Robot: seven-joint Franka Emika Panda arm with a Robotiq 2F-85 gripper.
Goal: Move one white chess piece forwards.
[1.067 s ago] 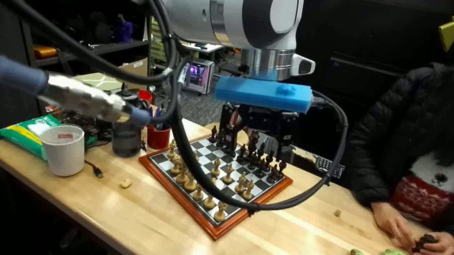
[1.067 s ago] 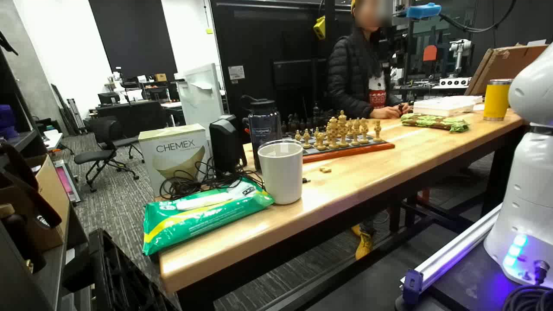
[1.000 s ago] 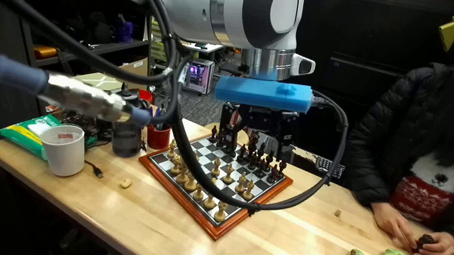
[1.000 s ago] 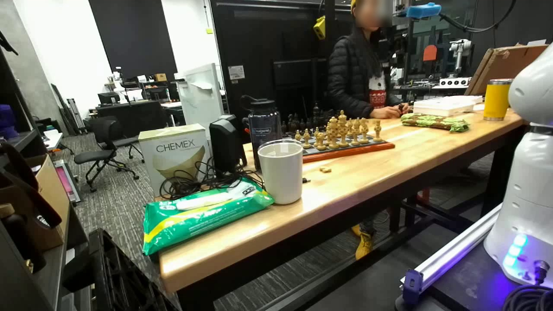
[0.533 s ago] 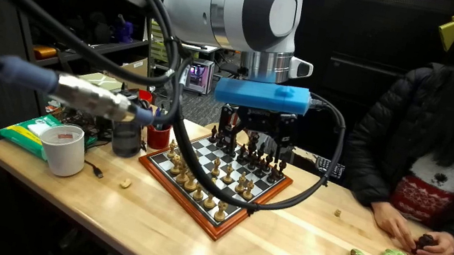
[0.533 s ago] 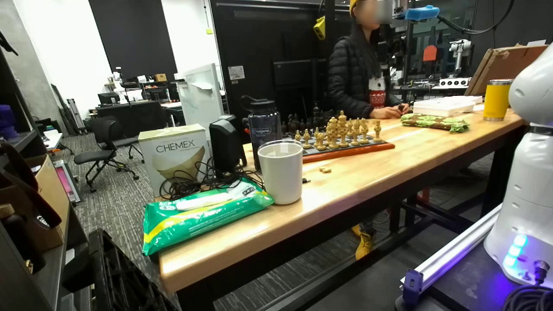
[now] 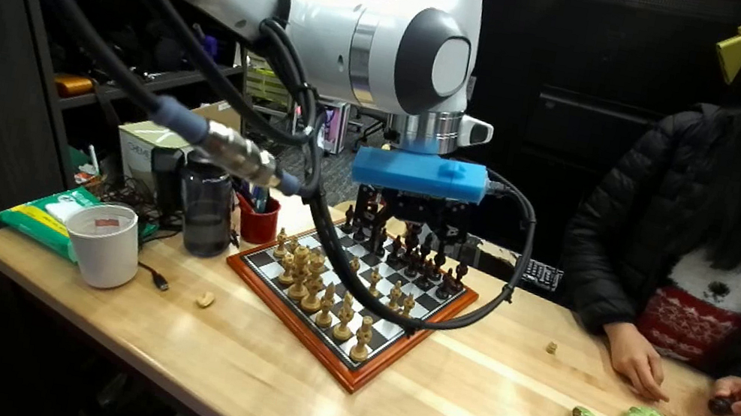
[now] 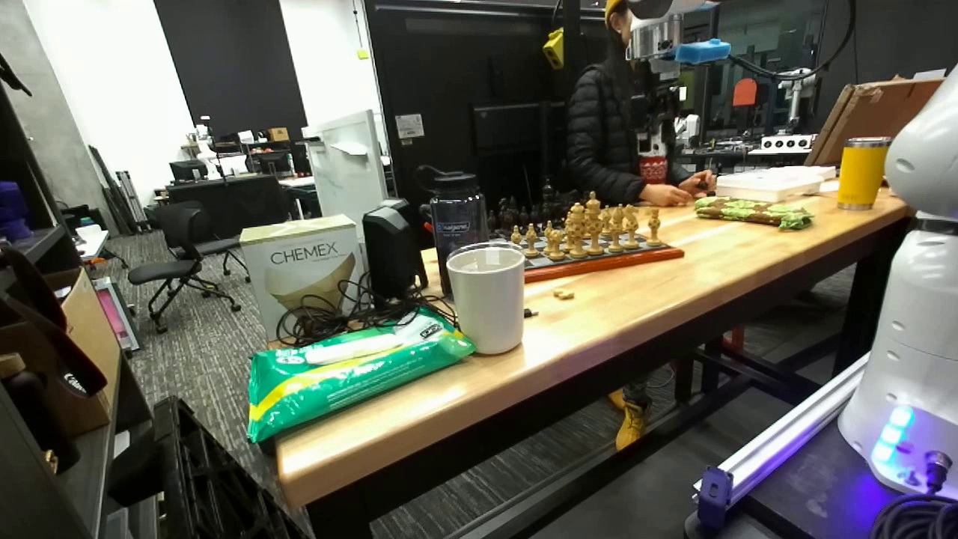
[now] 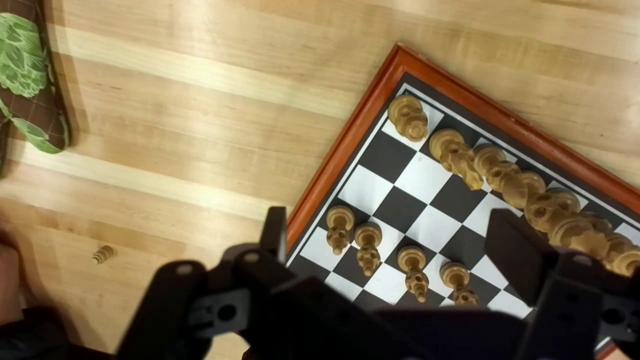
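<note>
The hand [image 9: 395, 240] is spread, gripping nothing, above the chessboard [image 9: 348, 140]. The light chess pieces [image 9: 500, 172] stand across centre and right of the wrist frame; intended piece undetermined. Judged risk: lowering so wide a spread among close-set pieces may topple neighbours.

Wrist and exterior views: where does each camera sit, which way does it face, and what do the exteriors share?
Wrist view: sits by the open gripper, which juts in from the bottom, and faces down on the white chess pieces.
An exterior view: raised, beside the arm, which shows with the gripper; faces down across the chessboard to the person.
An exterior view: by a corner of the table, facing diagonally across it; robot's base and wrist end show.
Both exterior views share the chessboard, white cup, oven mitt and person.
</note>
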